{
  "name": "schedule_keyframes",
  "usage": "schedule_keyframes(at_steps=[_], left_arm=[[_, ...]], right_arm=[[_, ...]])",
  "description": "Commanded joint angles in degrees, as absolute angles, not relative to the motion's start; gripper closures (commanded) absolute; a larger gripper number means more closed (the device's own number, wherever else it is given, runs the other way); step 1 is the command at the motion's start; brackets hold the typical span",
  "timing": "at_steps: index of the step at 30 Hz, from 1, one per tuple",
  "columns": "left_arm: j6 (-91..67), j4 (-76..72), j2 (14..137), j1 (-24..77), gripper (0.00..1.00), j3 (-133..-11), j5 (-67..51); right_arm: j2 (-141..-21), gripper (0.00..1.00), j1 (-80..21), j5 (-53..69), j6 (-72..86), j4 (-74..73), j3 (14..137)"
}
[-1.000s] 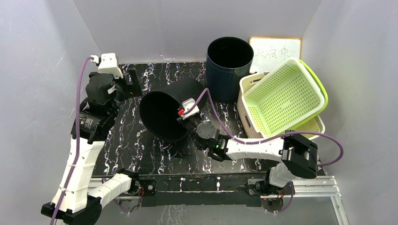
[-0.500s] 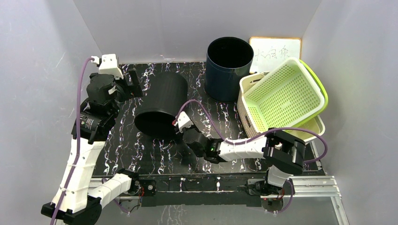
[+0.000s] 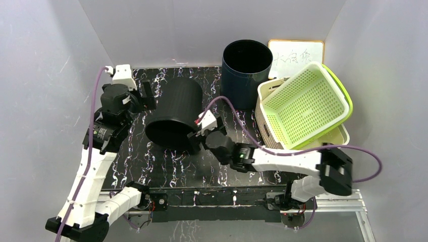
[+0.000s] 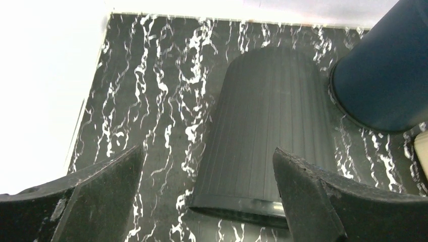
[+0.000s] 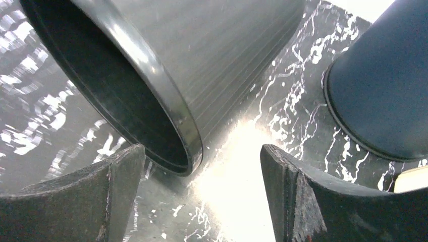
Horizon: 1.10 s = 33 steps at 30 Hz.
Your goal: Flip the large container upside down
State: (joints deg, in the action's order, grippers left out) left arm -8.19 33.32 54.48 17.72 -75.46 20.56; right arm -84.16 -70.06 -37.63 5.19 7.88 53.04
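Large black ribbed plastic container (image 3: 176, 113) lies on its side on the black white-veined marble-pattern table (image 3: 151, 166), left of centre. Its open mouth faces the near edge and its closed base points toward the far edge. In the right wrist view the container (image 5: 227, 50) shows its dark inside and a glossy rim, with the lowest part of the rim down by the table surface.

Right gripper (image 3: 194, 137) sits low at the right side of the mouth, just beside the rim. Its jaws are spread wide and clamp nothing. In its own view the right gripper (image 5: 202, 151) has the rim just ahead of the gap between the fingers.

Left gripper (image 3: 146, 93) hangs near the far-left corner, just left of the container's base end and apart from it. Its jaws are also spread wide and hold nothing. From the left wrist view the left gripper (image 4: 208, 154) looks down on the container's ribbed wall (image 4: 267, 146).

Dark blue cylindrical bin (image 3: 246, 75) stands upright at the far edge, just right of the container's base. Lime green perforated basket (image 3: 305, 106) rests tilted in a cream slotted basket (image 3: 265, 126) at the right edge. White board with handwriting (image 3: 295, 53) stands behind them at the far-right corner.
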Motion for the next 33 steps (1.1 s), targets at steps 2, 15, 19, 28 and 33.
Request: schedule_keyframes(at_steps=[2, 15, 19, 28, 33], left_arm=[[-9.5, 31.0, 52.8, 17.7, 0.01, -69.8, 20.8], [-13.7, 27.0, 53.3, 17.7, 0.02, -61.3, 17.1], [-14.6, 26.2, 53.0, 17.7, 0.02, -58.8, 16.0], [-18.0, 26.1, 49.8, 17.7, 0.02, -55.1, 12.4], [-20.6, 26.4, 47.4, 17.7, 0.02, -53.9, 8.9]], right_arm=[[-72.9, 0.15, -70.2, -34.3, 9.1, 5.2, 56.9], [-66.0, 0.04, -69.8, -23.4, 33.1, 12.2, 55.3], [-68.1, 0.07, -69.8, -23.5, 42.2, 17.2, 52.9], [-73.6, 0.14, -69.8, -19.0, 59.9, 30.3, 46.1], [-75.7, 0.15, -70.0, -18.6, 62.5, 32.9, 46.0]])
